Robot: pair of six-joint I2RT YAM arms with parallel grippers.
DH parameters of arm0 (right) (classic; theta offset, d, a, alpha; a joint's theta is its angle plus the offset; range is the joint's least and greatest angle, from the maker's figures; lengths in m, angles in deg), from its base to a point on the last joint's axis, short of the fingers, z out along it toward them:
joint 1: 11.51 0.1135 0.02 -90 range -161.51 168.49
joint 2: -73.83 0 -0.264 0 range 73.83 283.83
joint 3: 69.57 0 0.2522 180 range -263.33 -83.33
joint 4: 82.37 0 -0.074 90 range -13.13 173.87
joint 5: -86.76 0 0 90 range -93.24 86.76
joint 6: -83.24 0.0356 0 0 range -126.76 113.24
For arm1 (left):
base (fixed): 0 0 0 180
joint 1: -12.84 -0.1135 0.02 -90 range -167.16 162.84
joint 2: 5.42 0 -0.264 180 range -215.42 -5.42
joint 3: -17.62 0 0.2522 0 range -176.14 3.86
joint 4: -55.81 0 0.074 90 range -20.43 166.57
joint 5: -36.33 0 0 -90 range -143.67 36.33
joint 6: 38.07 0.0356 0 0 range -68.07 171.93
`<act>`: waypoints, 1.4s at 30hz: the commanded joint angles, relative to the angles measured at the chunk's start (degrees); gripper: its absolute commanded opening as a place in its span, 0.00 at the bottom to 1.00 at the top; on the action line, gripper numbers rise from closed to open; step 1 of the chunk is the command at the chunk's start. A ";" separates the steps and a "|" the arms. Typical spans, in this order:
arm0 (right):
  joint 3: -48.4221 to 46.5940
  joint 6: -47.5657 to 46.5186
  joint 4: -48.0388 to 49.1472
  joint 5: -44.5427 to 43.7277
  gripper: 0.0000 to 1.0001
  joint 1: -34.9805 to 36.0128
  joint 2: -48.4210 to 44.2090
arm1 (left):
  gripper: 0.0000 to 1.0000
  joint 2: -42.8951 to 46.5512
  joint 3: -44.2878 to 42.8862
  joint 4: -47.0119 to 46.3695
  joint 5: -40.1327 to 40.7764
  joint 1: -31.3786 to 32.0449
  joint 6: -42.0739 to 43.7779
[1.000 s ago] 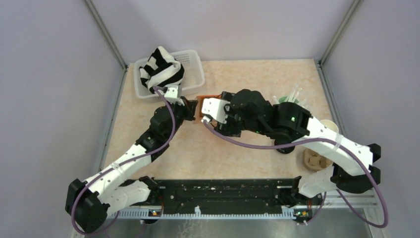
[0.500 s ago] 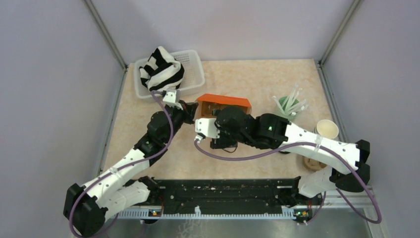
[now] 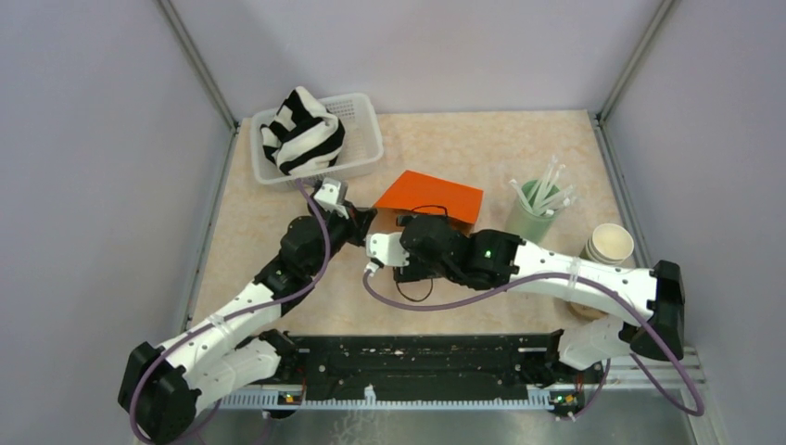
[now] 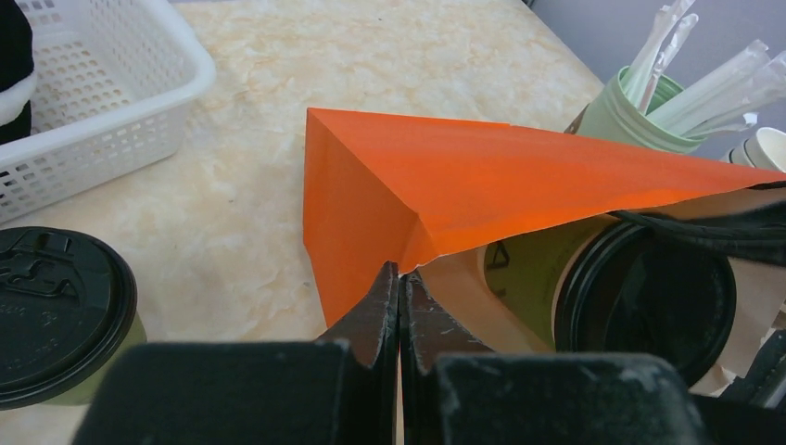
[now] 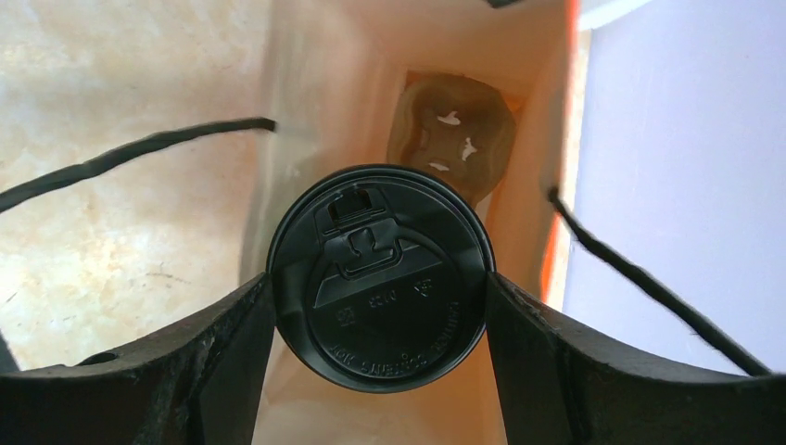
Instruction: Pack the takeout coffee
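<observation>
An orange paper bag (image 3: 431,195) lies tilted on the table with its mouth toward the arms. My left gripper (image 4: 399,271) is shut on the edge of the bag's (image 4: 482,176) mouth and holds it up. My right gripper (image 5: 380,297) is shut on a takeout coffee cup by its black lid (image 5: 380,278), just inside the bag's mouth. That cup (image 4: 649,306) also shows in the left wrist view, under the orange flap. A brown cardboard cup carrier (image 5: 454,134) lies deep inside the bag. A second lidded coffee cup (image 4: 56,315) stands on the table left of the bag.
A white basket (image 3: 357,139) with a black and white striped cloth (image 3: 301,134) stands at the back left. A pale mint tumbler of white straws (image 3: 533,215) stands right of the bag. Stacked paper cups (image 3: 610,243) stand at the far right.
The bag has tipped from upright to tilted, its broad orange side now up. My right arm has moved down, bringing the cup to the bag's mouth. The left gripper kept its hold.
</observation>
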 commanded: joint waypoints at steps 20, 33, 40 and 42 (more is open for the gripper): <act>-0.12 -5.52 2.93 6.20 0.41 -7.49 1.45 | 0.00 -1.06 -6.61 7.41 0.98 -0.12 -2.19; 2.57 -11.77 6.82 4.27 0.40 -7.57 2.32 | 0.00 -3.42 -9.96 11.56 1.29 -0.16 -2.68; 5.88 -14.54 12.32 3.72 0.40 -8.45 3.73 | 0.00 -4.84 -11.43 12.51 0.55 -0.16 -3.46; 6.11 -14.64 13.48 3.85 0.40 -9.58 3.85 | 0.00 -4.70 -11.45 12.73 0.51 -0.16 -3.42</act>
